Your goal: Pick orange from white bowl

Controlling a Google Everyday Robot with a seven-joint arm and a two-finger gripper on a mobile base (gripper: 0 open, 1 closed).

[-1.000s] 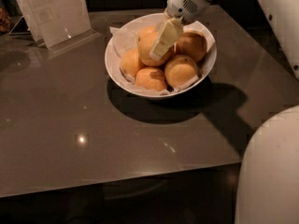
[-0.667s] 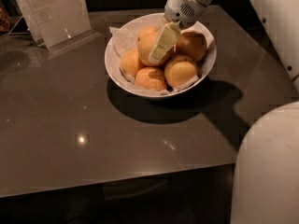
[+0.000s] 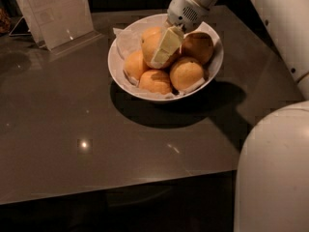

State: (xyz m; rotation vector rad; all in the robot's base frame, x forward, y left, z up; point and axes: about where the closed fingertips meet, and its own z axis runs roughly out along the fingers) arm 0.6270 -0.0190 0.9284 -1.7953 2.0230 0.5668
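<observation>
The white bowl (image 3: pixel 120 69) stands on the dark table, lined with crinkled white paper and holding several oranges. The orange (image 3: pixel 150 43), the largest one, sits on top of the pile at the bowl's back left. My gripper (image 3: pixel 163 50) comes down from the upper right and lies against the right front side of this orange, covering part of it. The orange rests on the smaller ones below it. Whatever is behind the orange is hidden.
A clear stand with a paper sheet (image 3: pixel 55 11) stands at the table's back left. The robot's white body (image 3: pixel 275 173) fills the lower right and its arm (image 3: pixel 285 28) the upper right. The table's front edge (image 3: pixel 120 187) runs across the lower part.
The gripper stays at the top orange in the bowl. The robot's white body at the right takes up slightly more of the view. The oranges have not visibly moved.
</observation>
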